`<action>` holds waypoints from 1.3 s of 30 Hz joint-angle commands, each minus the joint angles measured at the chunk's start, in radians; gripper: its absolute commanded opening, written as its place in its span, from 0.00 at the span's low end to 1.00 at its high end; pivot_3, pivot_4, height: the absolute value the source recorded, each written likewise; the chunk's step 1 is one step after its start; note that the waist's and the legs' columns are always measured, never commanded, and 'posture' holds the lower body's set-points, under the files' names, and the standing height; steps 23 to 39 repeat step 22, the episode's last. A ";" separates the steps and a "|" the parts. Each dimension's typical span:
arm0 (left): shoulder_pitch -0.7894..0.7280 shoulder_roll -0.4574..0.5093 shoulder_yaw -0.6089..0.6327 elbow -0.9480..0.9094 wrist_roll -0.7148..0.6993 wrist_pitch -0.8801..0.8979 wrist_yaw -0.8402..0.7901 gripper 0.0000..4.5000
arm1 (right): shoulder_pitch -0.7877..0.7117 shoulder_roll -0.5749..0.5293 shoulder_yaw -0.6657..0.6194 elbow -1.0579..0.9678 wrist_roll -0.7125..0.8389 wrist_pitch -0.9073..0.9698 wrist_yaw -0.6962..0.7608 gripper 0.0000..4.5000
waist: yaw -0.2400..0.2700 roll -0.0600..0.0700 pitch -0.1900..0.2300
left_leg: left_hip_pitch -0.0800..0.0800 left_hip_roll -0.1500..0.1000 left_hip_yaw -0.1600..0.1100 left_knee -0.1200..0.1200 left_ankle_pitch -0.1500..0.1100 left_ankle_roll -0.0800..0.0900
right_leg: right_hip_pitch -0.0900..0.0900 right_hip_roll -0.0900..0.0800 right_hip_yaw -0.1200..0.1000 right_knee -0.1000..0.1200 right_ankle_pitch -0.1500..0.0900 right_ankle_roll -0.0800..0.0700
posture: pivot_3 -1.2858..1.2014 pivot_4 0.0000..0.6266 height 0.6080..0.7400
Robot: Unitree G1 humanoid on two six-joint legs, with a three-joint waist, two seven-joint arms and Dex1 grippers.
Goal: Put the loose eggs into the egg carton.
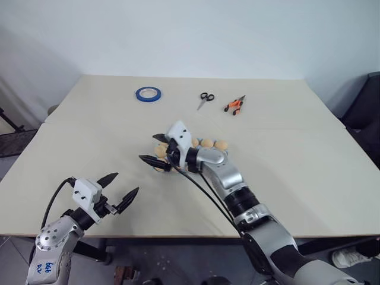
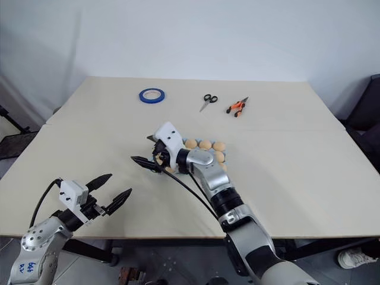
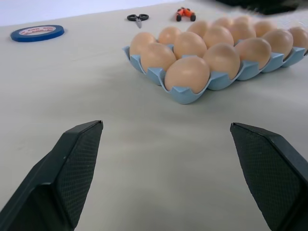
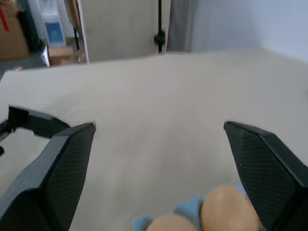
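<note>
The light blue egg carton lies mid-table, its cups filled with tan eggs. In the eye views my right hand covers most of it, and a row of eggs shows behind the wrist. The loose eggs are out of view; every egg I see sits in a cup. My right gripper hovers open over the carton's left end, pointing left, with nothing between its fingers. In its wrist view two eggs sit just below the fingers. Near the table's front left corner, my left gripper stands open and empty, aimed at the carton.
At the back of the table lie a blue tape ring, black scissors and orange pliers. A dark chair stands off the right edge. Bare tabletop stretches between the left gripper and the carton.
</note>
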 commanded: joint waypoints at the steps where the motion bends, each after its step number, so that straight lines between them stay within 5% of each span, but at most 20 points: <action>1: -0.018 0.015 -0.012 -0.015 -0.006 0.002 -0.021 1.00 | 0.127 -0.116 -0.075 -0.209 0.061 0.028 0.043 1.00 | 0.010 0.000 0.000 | 0.000 -0.001 0.000 0.000 -0.001 0.000 | 0.001 -0.001 0.000 0.000 0.000 0.000 | 0.52 0.24 1.00; 6: -0.036 0.049 -0.027 -0.007 0.006 -0.001 -0.064 1.00 | 0.421 -0.326 -0.172 -0.420 0.150 -0.046 0.186 1.00 | 0.010 -0.001 0.000 | 0.000 0.000 0.003 -0.001 -0.002 0.000 | 0.001 0.001 0.001 -0.002 0.000 0.000 | 0.52 0.24 1.00; 11: -0.017 0.095 -0.032 0.002 0.023 0.008 -0.099 1.00 | 0.597 -0.462 -0.273 -0.385 0.167 -0.104 0.213 1.00 | -0.001 0.000 0.000 | 0.002 0.002 0.004 -0.001 -0.002 -0.001 | 0.001 0.004 0.004 -0.003 -0.001 -0.001 | 0.52 0.24 1.00; 39: -0.011 0.111 0.001 0.009 0.043 0.011 -0.061 1.00 | 0.651 -0.465 -0.354 -0.296 0.187 -0.165 0.138 1.00 | 0.005 0.000 0.000 | 0.003 0.001 0.002 0.001 -0.001 0.001 | 0.003 0.002 0.004 -0.001 -0.001 -0.001 | 0.52 0.24 1.00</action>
